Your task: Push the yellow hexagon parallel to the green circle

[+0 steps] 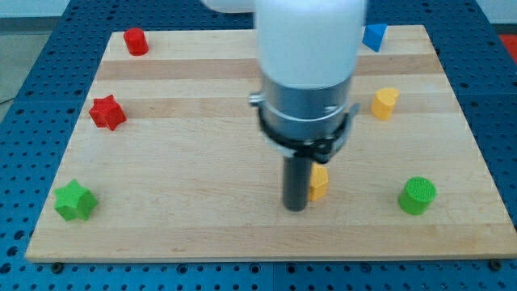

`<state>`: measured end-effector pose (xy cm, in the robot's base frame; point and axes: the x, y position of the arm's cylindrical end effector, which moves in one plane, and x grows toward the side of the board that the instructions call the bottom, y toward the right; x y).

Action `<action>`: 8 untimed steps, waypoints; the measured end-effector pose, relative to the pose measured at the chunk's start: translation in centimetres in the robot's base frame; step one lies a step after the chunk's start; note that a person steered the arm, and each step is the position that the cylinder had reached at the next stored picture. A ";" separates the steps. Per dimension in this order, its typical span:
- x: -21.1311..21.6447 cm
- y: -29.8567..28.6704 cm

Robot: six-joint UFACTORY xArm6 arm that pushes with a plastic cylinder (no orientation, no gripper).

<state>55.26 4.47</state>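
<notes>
The yellow hexagon lies at the board's lower middle, half hidden behind my rod. My tip stands on the board just left of it, touching or nearly touching its left side. The green circle lies at the view's lower right, well to the right of the hexagon and a little lower. The arm's white and grey body covers the middle top of the board.
A second yellow block lies at the right. A blue block sits at the top right. A red cylinder is at the top left, a red star at the left, a green star at the lower left.
</notes>
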 end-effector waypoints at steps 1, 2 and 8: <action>-2.4 3.8; -1.3 2.5; -6.2 1.2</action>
<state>49.01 5.69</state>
